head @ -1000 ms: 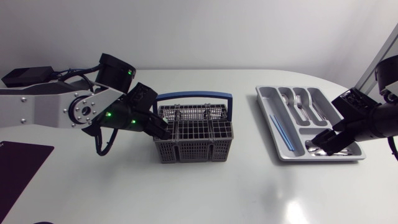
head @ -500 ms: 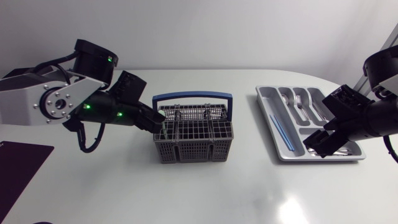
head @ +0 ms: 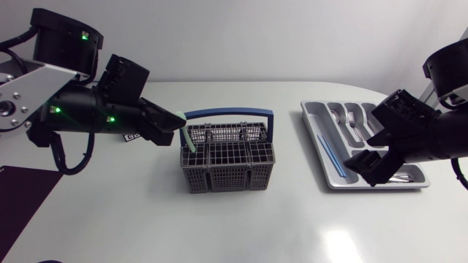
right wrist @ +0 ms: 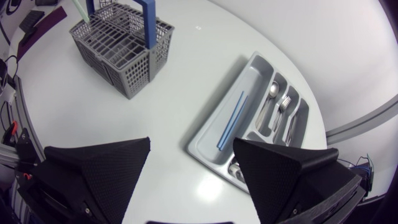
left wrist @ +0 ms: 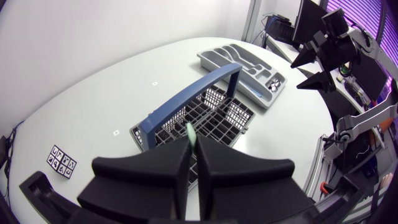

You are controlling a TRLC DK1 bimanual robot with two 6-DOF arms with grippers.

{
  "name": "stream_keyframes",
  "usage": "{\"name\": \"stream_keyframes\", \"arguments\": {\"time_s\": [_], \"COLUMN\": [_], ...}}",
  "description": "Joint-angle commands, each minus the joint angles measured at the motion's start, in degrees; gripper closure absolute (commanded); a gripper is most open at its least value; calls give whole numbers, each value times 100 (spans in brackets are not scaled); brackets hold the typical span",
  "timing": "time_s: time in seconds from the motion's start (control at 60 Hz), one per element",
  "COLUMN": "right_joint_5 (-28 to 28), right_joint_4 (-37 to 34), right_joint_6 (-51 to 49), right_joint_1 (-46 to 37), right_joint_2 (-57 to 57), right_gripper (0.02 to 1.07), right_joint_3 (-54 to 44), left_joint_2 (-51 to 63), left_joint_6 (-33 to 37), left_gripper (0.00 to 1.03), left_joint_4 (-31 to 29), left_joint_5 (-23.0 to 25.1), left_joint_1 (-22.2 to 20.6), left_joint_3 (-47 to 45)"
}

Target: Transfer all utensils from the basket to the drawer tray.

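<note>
My left arm has drawn up and back from the basket [head: 227, 169], and my left end effector [head: 178, 124] now pinches a pale green utensil [head: 188, 139] by its upper end. The utensil's lower end is at the basket's left rim. My right end effector [head: 365, 165] has risen off the drawer tray [head: 313, 128] and hangs over its near end, fingers spread wide and holding nothing. On the counter [head: 292, 219], the tray holds two blue sticks [head: 330, 155], spoons and forks.

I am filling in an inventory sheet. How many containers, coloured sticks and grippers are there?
Containers: 2, basket and tray.
Sticks: 2, both blue.
Grippers: 2, left gripper and right gripper.
Total: 6.
</note>
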Motion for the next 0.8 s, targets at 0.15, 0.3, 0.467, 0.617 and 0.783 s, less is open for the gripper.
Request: {"name": "stream_keyframes", "arguments": {"time_s": [0.15, 0.3, 0.467, 0.617, 0.783], "right_joint_5": [-775, -1215, -1892, -2384, -2463], "right_joint_4": [-69, -51, 142, 353, 599], "right_joint_6": [120, 146, 401, 577, 656], "right_joint_1": [381, 794, 1453, 2016, 2684], "right_joint_2": [-614, -781, -764, -553, -280], "right_gripper": [11, 11, 11, 11, 11], "right_joint_3": [281, 290, 167, 132, 0], "left_joint_2": [-703, -923, -914, -642, -404], "left_joint_6": [377, 404, 263, 43, -36], "left_gripper": [99, 99, 99, 99, 99], "left_joint_4": [-345, -582, -705, -732, -811], "left_joint_5": [125, 617, 1338, 2067, 2621], "left_joint_1": [-110, -224, -681, -971, -1147], "left_joint_3": [293, 354, 293, 319, 319]}}
